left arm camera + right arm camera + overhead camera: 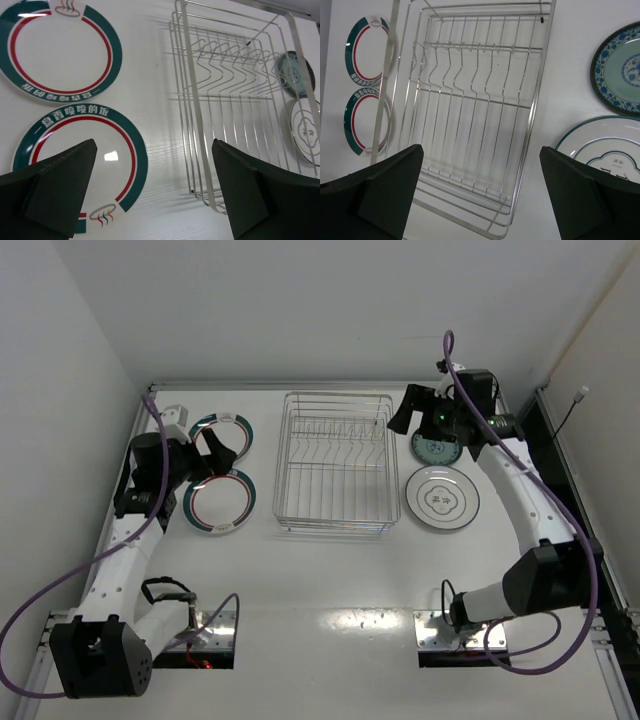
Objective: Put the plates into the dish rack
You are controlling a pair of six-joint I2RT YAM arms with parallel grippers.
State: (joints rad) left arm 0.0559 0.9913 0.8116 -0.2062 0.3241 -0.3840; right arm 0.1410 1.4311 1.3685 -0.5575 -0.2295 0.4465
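The silver wire dish rack (283, 462) stands mid-table with nothing in it. Left of it lie two white plates with teal rims, one farther (238, 426) and one nearer (222, 505). My left gripper (214, 454) hovers open over the gap between them; in its wrist view the gripper (154, 145) frames the nearer plate (85, 135) and the rack's corner (187, 75). To the rack's right lie a dark teal patterned plate (436, 450) and a larger white plate (441, 496). Open and holding nothing, my right gripper (408, 418) hangs above the rack's right edge (535, 100).
White walls close the table at the back and both sides. A small white box (176, 412) sits on my left arm's wrist. Purple cables loop off both arms. Bare white tabletop lies between the rack and the arm bases.
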